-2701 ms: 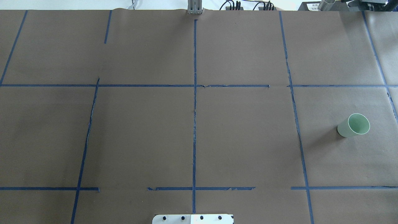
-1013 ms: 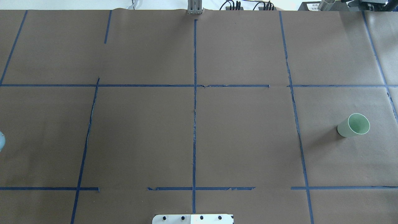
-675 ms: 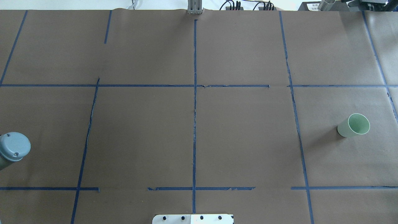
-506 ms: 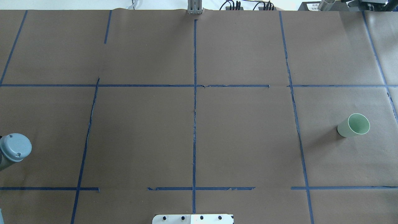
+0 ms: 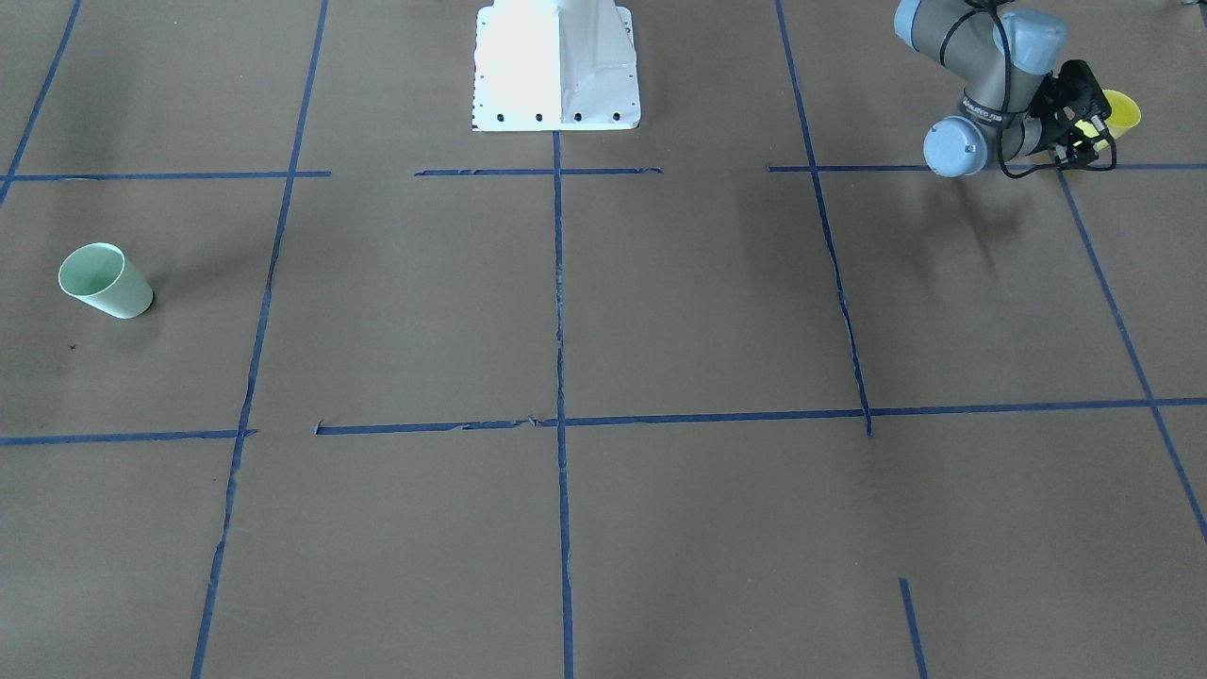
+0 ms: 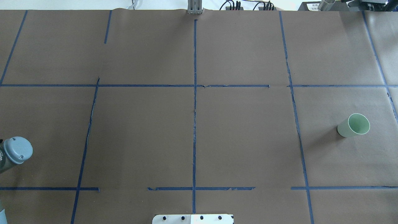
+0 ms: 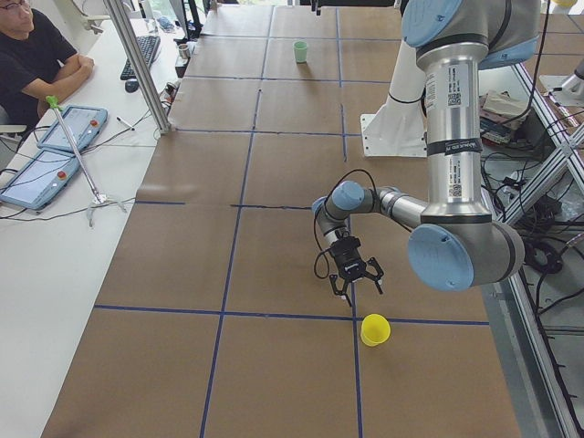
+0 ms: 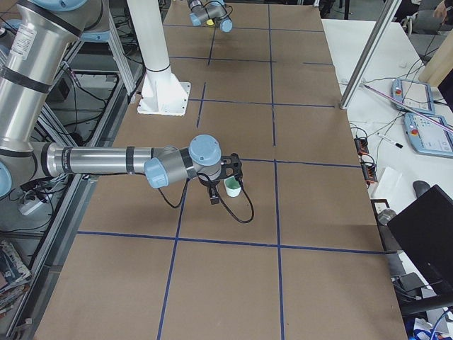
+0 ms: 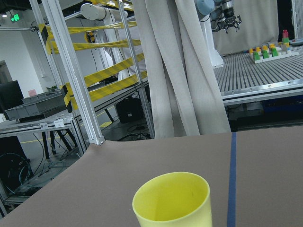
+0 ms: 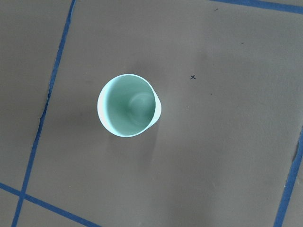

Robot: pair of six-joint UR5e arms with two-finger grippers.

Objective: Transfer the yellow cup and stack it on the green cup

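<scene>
— Left arm [image 6: 17,150] has swung into the overhead view's left edge; moments ago it was absent. Is the pick starting?
— Seems so. Yellow cup [image 7: 374,329] stands on the counter [image 5: 660,311] at the robot's far left, mouth up, long axis vertical. Left fingers [image 7: 339,283] hang spread and empty just beside it.
— And the green cup [image 5: 102,280]?
— Upright, well apart, unmoved. Right fingers [image 8: 233,170] hover over it in the side view, spread open.
</scene>
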